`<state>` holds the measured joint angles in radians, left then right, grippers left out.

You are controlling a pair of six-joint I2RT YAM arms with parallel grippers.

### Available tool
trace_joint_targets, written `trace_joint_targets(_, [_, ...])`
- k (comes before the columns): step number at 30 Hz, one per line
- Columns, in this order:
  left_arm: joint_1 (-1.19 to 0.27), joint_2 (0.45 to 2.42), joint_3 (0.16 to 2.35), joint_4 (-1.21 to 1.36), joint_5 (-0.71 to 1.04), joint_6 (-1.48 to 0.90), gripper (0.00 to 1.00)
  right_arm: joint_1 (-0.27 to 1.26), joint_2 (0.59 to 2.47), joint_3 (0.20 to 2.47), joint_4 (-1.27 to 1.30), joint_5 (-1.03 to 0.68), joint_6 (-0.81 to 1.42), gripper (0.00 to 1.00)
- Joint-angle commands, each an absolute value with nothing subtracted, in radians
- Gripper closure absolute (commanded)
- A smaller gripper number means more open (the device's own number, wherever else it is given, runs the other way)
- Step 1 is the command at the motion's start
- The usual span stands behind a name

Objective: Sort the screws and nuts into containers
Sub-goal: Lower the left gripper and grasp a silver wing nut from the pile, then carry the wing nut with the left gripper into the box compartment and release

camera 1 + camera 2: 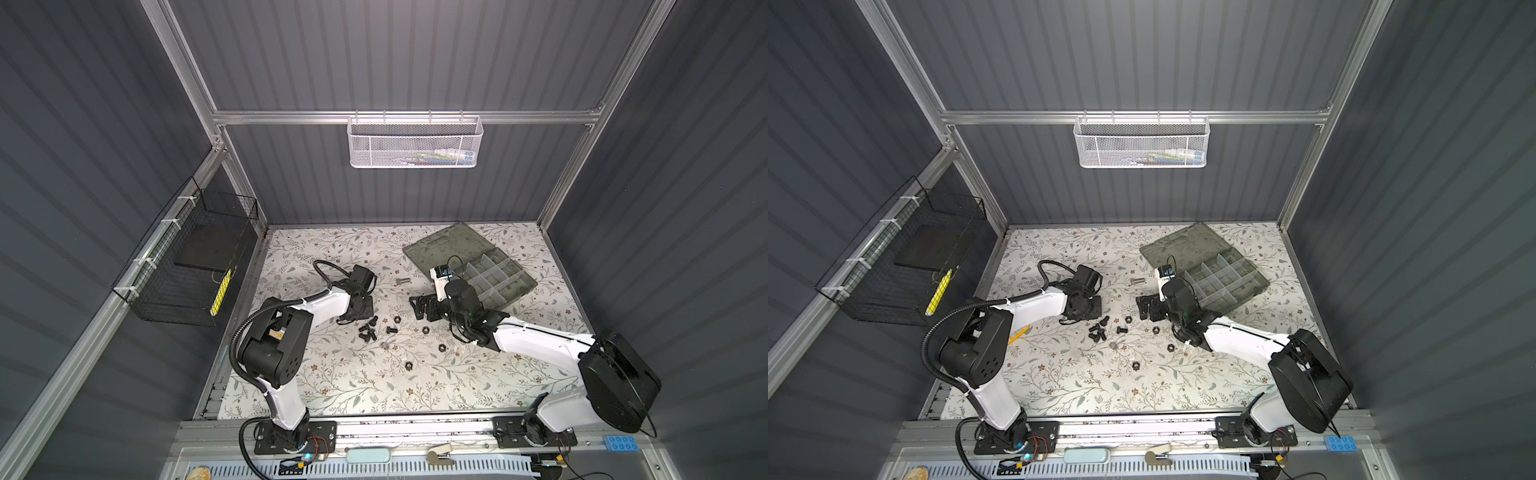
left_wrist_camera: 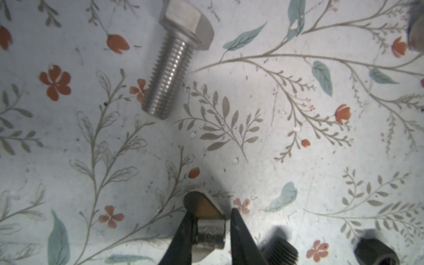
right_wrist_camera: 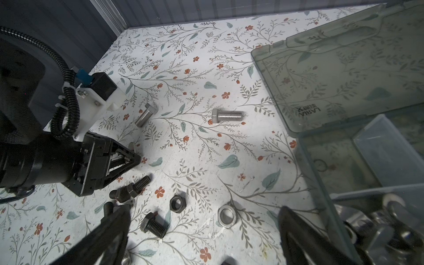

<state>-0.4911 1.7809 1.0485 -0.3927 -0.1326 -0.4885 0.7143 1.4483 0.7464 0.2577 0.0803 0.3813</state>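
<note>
Left claw [image 2: 210, 211] is low on the surface [image 1: 374, 395], left of frame centre in both top views, drawn in on a silver nut [image 2: 211, 231] and pinching it. The nut looks tipped up between the fingers [image 2: 241, 236]; whether both pads are fully seated I can't tell. Low approach makes sense: the part is thin and needs a grip from the sides.

Right claw [image 3: 204, 207] is spread wide and empty, parked right of centre beside the organizer case [image 1: 521, 291]. My guess is that it's staged for the next pick while staying out of the left arm's way.

The case sits at the upper right of the surface with its lid [image 1: 453, 245] folded flat, so the compartments are open from above. One near compartment holds silver hardware, too blurred to sort by type.

Still loose:
- black screws [image 1: 368, 328] clustered at centre
- black nuts [image 1: 425, 330] scattered around them
- silver screws [image 3: 227, 115] further back

Risk: the nut pivots out during the lift.
</note>
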Motion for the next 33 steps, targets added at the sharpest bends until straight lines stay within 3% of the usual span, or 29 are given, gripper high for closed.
trace_joint_targets(1, [-0.492, 1.820, 1.055, -0.434, -0.122, -0.480, 0.78, 0.716, 1.427, 0.739, 0.250, 0.098, 0.385, 0.01])
trace_joint_targets(4, [-0.492, 1.821, 1.061, -0.431, -0.116, -0.479, 0.83, 0.716, 1.425, 0.735, 0.250, 0.106, 0.385, 0.01])
trace_joint_targets(17, [-0.492, 1.771, 1.086, -0.387, -0.023, -0.492, 0.86, 0.713, 1.378, 0.698, 0.275, 0.175, 0.395, 0.01])
trace_joint_targets(33, [-0.534, 1.763, 1.183, -0.315, 0.097, -0.558, 0.89, 0.653, 1.141, 0.554, 0.343, 0.345, 0.399, 0.01])
